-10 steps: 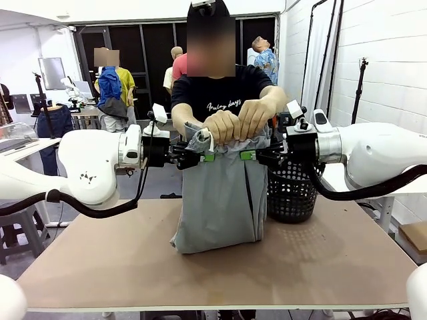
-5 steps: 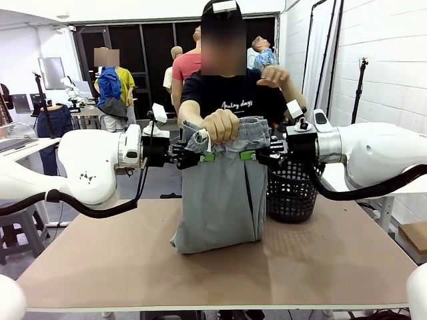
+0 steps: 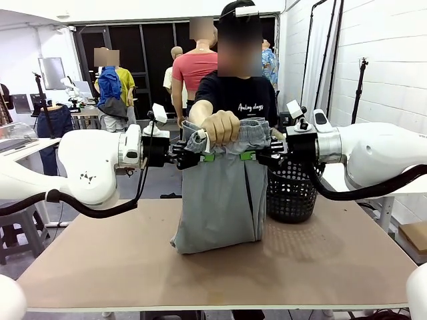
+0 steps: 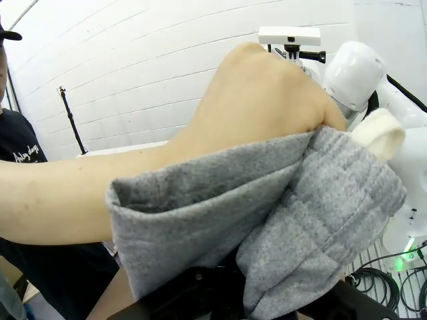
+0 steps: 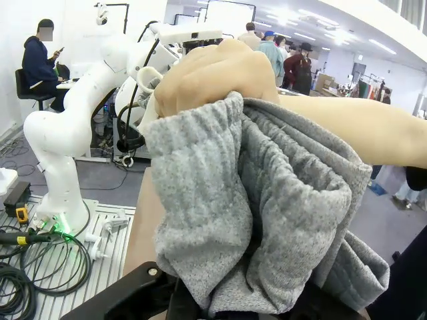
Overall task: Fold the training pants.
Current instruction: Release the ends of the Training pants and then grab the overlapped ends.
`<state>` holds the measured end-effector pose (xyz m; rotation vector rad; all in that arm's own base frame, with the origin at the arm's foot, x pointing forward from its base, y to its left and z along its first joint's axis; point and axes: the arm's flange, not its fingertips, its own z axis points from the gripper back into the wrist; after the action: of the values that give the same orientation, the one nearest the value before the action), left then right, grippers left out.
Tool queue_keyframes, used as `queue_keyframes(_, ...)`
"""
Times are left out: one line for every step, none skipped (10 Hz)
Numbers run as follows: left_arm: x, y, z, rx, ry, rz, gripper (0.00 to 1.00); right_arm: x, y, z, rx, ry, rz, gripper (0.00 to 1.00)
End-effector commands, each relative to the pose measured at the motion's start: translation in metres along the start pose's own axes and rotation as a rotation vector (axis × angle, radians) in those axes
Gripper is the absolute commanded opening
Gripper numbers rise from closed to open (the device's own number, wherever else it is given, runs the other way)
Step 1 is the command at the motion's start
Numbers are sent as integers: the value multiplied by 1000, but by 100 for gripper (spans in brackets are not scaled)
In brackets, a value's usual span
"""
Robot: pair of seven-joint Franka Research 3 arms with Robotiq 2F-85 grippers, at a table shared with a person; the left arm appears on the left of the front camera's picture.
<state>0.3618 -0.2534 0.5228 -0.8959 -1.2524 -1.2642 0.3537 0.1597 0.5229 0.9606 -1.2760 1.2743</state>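
The light grey training pants [image 3: 220, 200] hang by their waistband over the table [image 3: 100, 267], and their lower end hangs flat and smooth. My left gripper [image 3: 208, 157] is shut on the waistband's left part and my right gripper [image 3: 248, 155] on its right part, green pads facing each other. The person's hand [image 3: 217, 127] grips the waistband top between them. In the left wrist view, grey cloth [image 4: 280, 220] covers my black fingers [image 4: 180, 297] under the person's fist [image 4: 267, 93]. The right wrist view has bunched cloth [image 5: 267, 193] below the same fist [image 5: 213, 77].
A black mesh basket [image 3: 291, 193] stands on the table just right of the hanging pants, under my right arm. The person stands close behind the pants at the far edge. Bare tabletop lies in front and to the left.
The person's second hand let go of the waistband, lifted away and dropped out of sight. One hand still holds the top. Both grippers kept their place and grip.
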Motion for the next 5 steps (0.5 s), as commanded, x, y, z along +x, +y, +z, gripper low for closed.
queue_keyframes(2, 1, -1, 2, -4, -1, 0, 2, 2, -1, -1, -3, 4, 0)
queue_keyframes(2, 1, -1, 2, -4, -1, 0, 2, 2, -1, -1, -3, 4, 0)
queue_keyframes(2, 1, -1, 2, -4, -1, 0, 2, 2, -1, -1, -3, 4, 0)
queue_keyframes(2, 1, -1, 2, -4, -1, 0, 2, 2, -1, -1, -3, 4, 0)
queue_keyframes(2, 1, -1, 2, -4, -1, 0, 2, 2, -1, -1, -3, 4, 0)
